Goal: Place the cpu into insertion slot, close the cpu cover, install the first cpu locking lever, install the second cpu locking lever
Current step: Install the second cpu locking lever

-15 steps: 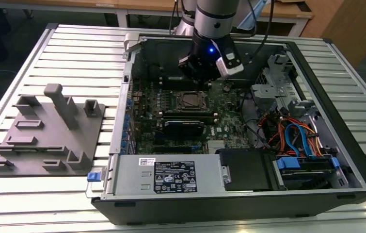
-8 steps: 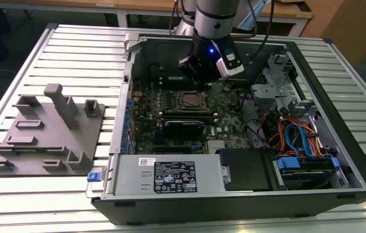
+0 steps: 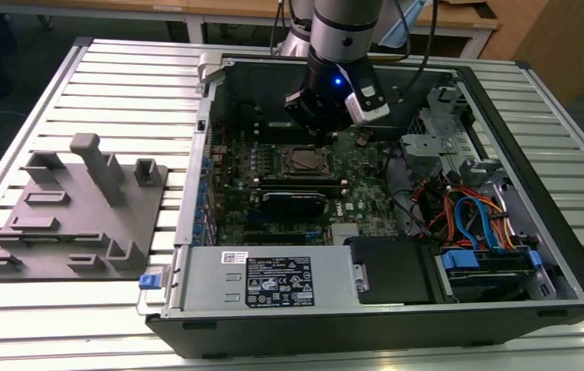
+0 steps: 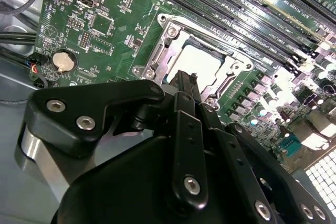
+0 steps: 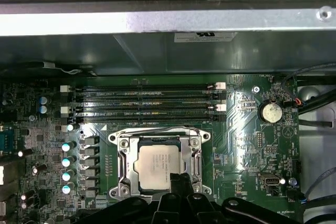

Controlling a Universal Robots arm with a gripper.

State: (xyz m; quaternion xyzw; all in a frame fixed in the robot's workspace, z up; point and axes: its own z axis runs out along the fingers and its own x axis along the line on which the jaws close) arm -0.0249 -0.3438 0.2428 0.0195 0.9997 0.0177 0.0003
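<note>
1. Cpu [image 3: 299, 160] sits in the insertion slot [image 3: 285, 148] on the green motherboard [image 3: 364, 193] inside the open computer case [image 3: 570, 255], seen in the exterior view; the gripper [image 3: 325, 130] hangs just above the slot's far edge.
2. In the second wrist view the gripper [image 4: 185, 85] has its fingers [image 4: 181, 85] pressed together, holding nothing, tips at the rim of the cpu cover [image 4: 168, 51].
3. In the first wrist view the cpu [image 5: 157, 163] lies framed by the closed cpu cover [image 5: 195, 153], memory slots [image 5: 142, 100] just beyond.

Silver cpu [image 5: 160, 165] under closed cpu cover [image 5: 126, 162]
</note>
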